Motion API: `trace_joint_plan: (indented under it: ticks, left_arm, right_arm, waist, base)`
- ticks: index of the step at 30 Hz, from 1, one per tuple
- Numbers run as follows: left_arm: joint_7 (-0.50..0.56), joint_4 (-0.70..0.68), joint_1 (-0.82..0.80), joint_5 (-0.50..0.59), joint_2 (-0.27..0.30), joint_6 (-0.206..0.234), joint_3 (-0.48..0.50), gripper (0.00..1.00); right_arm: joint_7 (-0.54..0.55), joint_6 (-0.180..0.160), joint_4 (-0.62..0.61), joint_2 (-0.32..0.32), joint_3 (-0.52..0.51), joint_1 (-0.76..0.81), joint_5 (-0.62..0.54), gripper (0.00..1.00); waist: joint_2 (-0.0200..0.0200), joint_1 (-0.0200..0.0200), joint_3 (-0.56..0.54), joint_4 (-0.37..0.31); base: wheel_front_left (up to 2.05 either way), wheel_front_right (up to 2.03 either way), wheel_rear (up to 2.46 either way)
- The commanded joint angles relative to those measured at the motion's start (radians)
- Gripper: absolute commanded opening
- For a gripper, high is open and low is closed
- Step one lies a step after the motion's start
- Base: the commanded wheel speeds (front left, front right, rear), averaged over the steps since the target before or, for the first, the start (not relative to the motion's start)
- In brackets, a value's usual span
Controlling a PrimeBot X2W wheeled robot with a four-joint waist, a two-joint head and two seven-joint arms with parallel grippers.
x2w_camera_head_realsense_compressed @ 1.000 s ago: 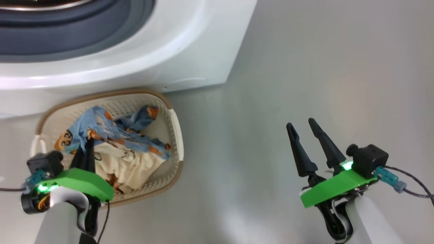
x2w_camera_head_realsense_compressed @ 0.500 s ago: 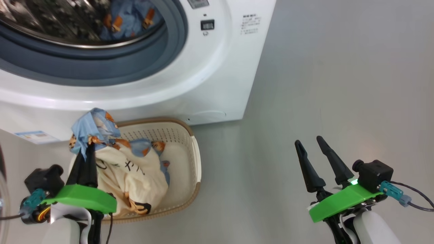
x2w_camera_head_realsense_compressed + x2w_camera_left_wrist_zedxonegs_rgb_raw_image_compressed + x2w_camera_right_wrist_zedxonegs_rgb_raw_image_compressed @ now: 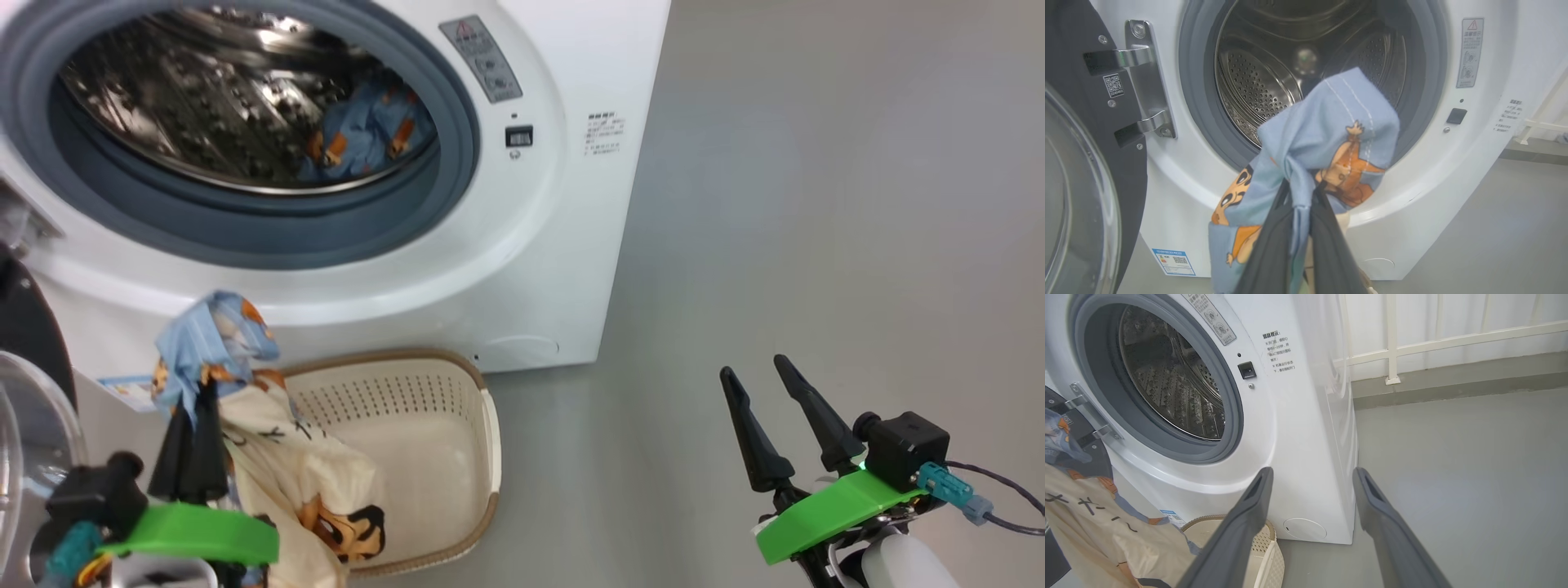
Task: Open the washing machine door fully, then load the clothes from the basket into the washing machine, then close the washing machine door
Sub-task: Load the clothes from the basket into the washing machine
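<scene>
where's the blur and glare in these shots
Head view: the steel drum throws bright glints, the clothes in the left end effector smear slightly. Left wrist view: that cloth is soft up close, the washing machine sharp. Right wrist view: the right end effector is soft near the lens; the railing looks washed out.

The left claw (image 3: pixel 1300 192) rises from the bottom edge, its two dark fingers pinched together on the clothes (image 3: pixel 1331 134), a bunch of light blue printed fabric. The bunch hangs before the washing machine (image 3: pixel 1474 163) and its steel drum (image 3: pixel 1257 81). At left, the washing machine door (image 3: pixel 1069 122) stands open on a metal hinge (image 3: pixel 1143 77).
</scene>
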Motion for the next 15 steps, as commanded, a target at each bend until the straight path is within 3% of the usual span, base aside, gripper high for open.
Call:
trace_joint_plan:
  ticks: [1, 15]
  left_arm:
    - [-0.006, -0.045, 0.014, 0.008, 0.014, 0.009, 0.021, 0.0]
    - [-0.006, -0.173, 0.183, 0.03, 0.014, 0.076, 0.007, 0.0]
  right_arm:
    - [-0.005, 0.002, -0.023, -0.005, 0.027, 0.008, -0.014, 1.0]
    - [-0.005, 0.002, -0.037, -0.007, 0.005, 0.076, -0.037, 1.0]
  waist:
    - [0.0, 0.0001, -0.053, 0.002]
    - [0.0, 0.0001, -0.174, 0.003]
  base:
    - [0.0, 0.0, 0.0]
    - [0.0, 0.0, 0.0]
